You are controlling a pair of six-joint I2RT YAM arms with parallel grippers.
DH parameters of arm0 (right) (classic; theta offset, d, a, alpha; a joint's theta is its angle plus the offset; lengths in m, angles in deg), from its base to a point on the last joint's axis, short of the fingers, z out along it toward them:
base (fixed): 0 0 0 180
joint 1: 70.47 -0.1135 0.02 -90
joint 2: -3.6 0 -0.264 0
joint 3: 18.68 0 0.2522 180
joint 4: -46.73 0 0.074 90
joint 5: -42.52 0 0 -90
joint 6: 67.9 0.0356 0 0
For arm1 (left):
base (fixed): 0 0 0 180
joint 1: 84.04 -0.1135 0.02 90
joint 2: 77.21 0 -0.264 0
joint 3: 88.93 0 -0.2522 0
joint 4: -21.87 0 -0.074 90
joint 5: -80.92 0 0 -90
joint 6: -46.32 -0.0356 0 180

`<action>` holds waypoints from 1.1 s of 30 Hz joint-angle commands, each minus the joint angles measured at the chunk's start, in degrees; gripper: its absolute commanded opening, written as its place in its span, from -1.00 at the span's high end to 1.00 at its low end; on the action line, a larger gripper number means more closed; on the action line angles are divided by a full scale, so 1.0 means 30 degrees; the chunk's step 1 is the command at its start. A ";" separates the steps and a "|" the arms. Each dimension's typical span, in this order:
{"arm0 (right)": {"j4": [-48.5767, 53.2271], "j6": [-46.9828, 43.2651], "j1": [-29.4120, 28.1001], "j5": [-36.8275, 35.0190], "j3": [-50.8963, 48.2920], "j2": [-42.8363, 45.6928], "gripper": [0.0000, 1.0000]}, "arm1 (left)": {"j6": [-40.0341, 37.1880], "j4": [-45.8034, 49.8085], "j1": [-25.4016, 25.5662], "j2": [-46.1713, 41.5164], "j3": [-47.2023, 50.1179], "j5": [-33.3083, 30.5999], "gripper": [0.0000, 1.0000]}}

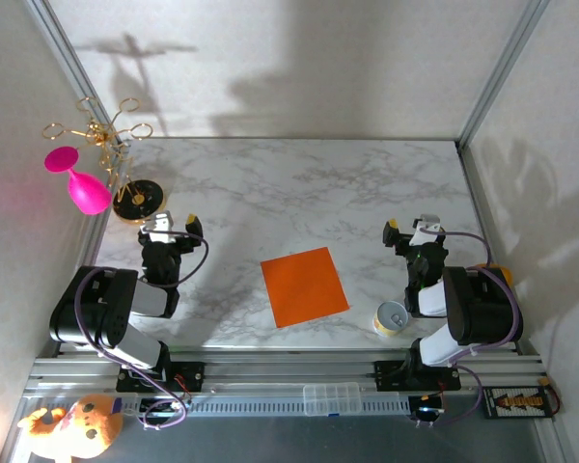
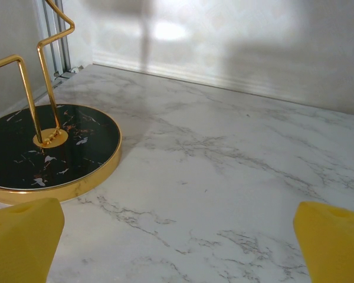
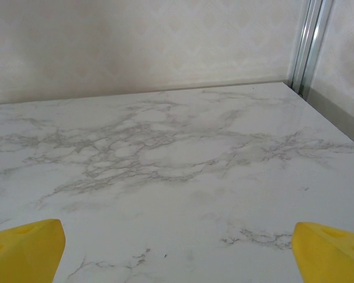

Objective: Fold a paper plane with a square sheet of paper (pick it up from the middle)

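Observation:
The square sheet of paper [image 1: 304, 286], bright orange and flat, lies slightly turned on the marble table [image 1: 299, 183] near the front edge, between the two arms. My left gripper [image 1: 174, 225] rests at the left side, open, its yellow fingertips [image 2: 20, 239] wide apart over bare marble. My right gripper [image 1: 412, 228] sits at the right, also open, with yellow fingertips [image 3: 23, 247] spread and nothing between them. Both grippers are well apart from the sheet. The paper plane is out of view.
A gold wire stand on a round black base [image 1: 137, 198] [image 2: 44, 144] stands at the back left, carrying a pink goblet [image 1: 77, 183]. A small yellow can [image 1: 393, 317] sits by the right arm's base. Walls and metal posts close in the table.

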 commanded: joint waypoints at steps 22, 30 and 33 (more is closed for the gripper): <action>1.4948 0.3642 -0.0918 -0.0527 0.7599 0.4889 -0.97 | 0.1756 0.5005 -0.0041 -0.4928 -0.0669 -0.2324 -0.99; 2.4215 0.6121 -0.4184 0.3640 1.3889 0.1443 -0.87 | 0.8804 1.6543 0.0045 -0.8170 -0.5204 -0.0733 -0.99; 2.5712 0.6812 -0.6111 0.4821 1.4616 0.0199 -0.78 | 1.0215 1.8900 0.0154 -0.7877 -0.6448 0.0818 -0.99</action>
